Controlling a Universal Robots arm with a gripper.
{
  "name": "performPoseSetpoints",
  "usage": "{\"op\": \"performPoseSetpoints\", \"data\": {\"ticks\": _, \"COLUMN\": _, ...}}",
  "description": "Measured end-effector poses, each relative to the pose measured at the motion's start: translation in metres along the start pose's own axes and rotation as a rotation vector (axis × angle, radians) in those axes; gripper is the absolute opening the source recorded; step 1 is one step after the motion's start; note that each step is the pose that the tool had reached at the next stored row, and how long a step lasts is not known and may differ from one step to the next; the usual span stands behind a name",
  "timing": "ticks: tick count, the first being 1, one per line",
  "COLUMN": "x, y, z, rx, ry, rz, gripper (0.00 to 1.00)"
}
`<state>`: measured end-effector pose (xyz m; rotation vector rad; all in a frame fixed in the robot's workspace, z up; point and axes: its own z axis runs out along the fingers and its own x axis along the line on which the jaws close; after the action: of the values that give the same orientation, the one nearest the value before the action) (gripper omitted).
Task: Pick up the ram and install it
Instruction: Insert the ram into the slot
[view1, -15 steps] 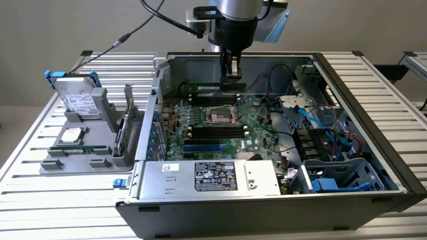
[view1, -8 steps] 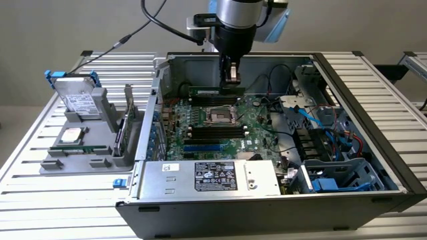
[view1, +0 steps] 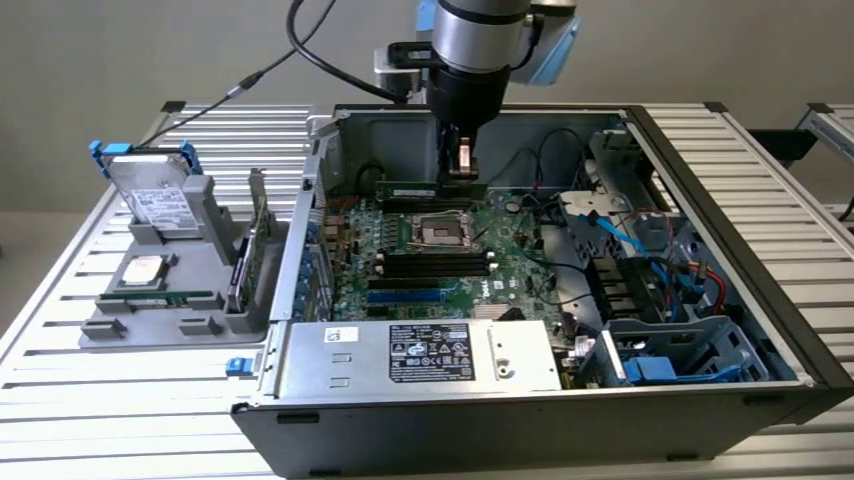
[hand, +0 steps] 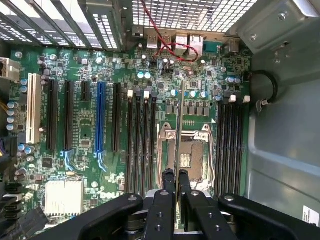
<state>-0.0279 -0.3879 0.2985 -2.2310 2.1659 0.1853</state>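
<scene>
The ram (view1: 422, 188) is a narrow green stick held level above the motherboard (view1: 514, 265), inside the open computer case (view1: 727, 200). My gripper (view1: 463, 172) comes down from above and is shut on the stick's upper edge. In the wrist view the ram (hand: 179, 125) shows edge-on as a thin line running out from between the black fingers (hand: 166, 186) of the gripper (hand: 175, 181). It hangs over the CPU socket (hand: 186, 150), between one bank of black memory slots (hand: 142, 140) and another bank (hand: 231, 142). It is not touching any slot.
A power supply (view1: 420, 355) lies along the case's near side. Blue and red cables (view1: 654, 245) and a drive cage (view1: 674, 355) are on the exterior view's right. Outside the case, on the exterior view's left, a grey fixture (view1: 200, 260) holds a hard drive (view1: 158, 200) and an expansion card (view1: 254, 245).
</scene>
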Motion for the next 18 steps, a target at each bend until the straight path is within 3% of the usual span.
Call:
{"op": "performPoseSetpoints", "data": {"ticks": 2, "x": 0.000, "y": -0.0003, "z": 0.0034, "rx": -0.0002, "ry": 0.0018, "rz": 0.000, "gripper": 0.13}}
{"op": "performPoseSetpoints", "data": {"ticks": 4, "x": 0.001, "y": -0.0005, "z": 0.0059, "rx": -0.0003, "ry": 0.0079, "rz": 0.000, "gripper": 0.13}}
{"op": "performPoseSetpoints", "data": {"ticks": 6, "x": 0.000, "y": -0.0006, "z": 0.0076, "rx": -0.0007, "ry": 0.0199, "rz": 0.001, "gripper": 0.13}}
{"op": "performPoseSetpoints", "data": {"ticks": 11, "x": -0.002, "y": -0.0008, "z": 0.0112, "rx": -0.0018, "ry": 0.0633, "rz": 0.004, "gripper": 0.13}}
{"op": "performPoseSetpoints", "data": {"ticks": 12, "x": -0.002, "y": -0.0009, "z": 0.0120, "rx": -0.0019, "ry": 0.0696, "rz": 0.005, "gripper": 0.13}}
{"op": "performPoseSetpoints", "data": {"ticks": 14, "x": -0.002, "y": -0.0011, "z": 0.0138, "rx": -0.0021, "ry": 0.0778, "rz": 0.005, "gripper": 0.13}}
{"op": "performPoseSetpoints", "data": {"ticks": 18, "x": -0.001, "y": -0.0014, "z": 0.0184, "rx": -0.0023, "ry": 0.0875, "rz": 0.006, "gripper": 0.13}}
